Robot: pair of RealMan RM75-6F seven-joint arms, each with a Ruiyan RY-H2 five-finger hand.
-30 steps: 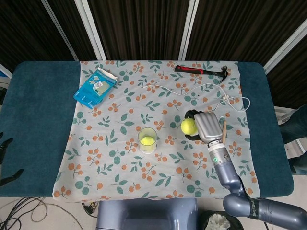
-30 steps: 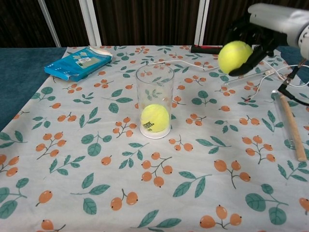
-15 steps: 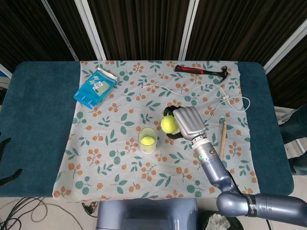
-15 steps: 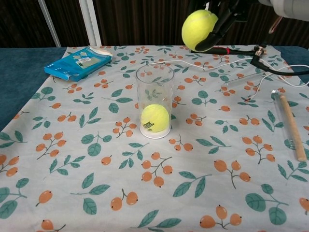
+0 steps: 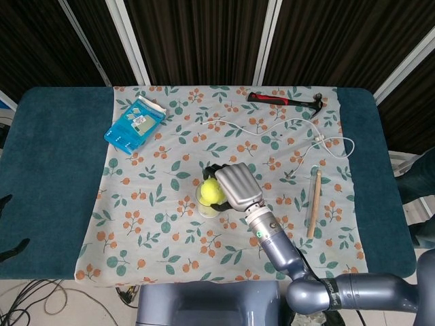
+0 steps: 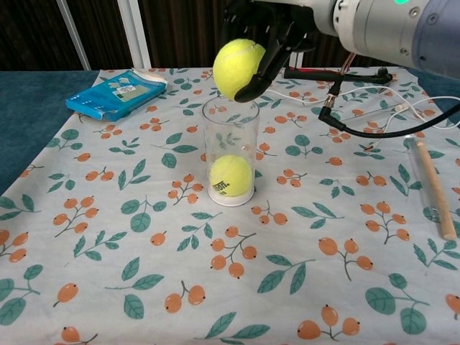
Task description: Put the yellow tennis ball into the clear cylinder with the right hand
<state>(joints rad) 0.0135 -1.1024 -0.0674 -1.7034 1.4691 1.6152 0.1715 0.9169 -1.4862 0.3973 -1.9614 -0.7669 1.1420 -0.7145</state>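
Note:
My right hand (image 5: 234, 187) (image 6: 269, 32) grips a yellow tennis ball (image 6: 238, 68) (image 5: 211, 191) and holds it just above the open mouth of the clear cylinder (image 6: 231, 149). The cylinder stands upright near the middle of the flowered cloth, and another yellow ball (image 6: 231, 175) lies at its bottom. In the head view the hand and ball cover most of the cylinder (image 5: 202, 206). At the far left edge of the head view, dark fingertips of my left hand (image 5: 8, 224) show off the table, too little to tell how they lie.
A blue packet (image 5: 134, 123) (image 6: 115, 94) lies at the back left. At the back right are a red-handled hammer (image 5: 283, 100) and a white cable (image 5: 299, 129). A wooden stick (image 5: 315, 202) (image 6: 435, 188) lies to the right beside a clear tube (image 6: 421, 169).
My right hand has carried the ball leftward from the right side of the cloth to a spot over the cylinder's mouth. The cylinder and the ball inside have not moved.

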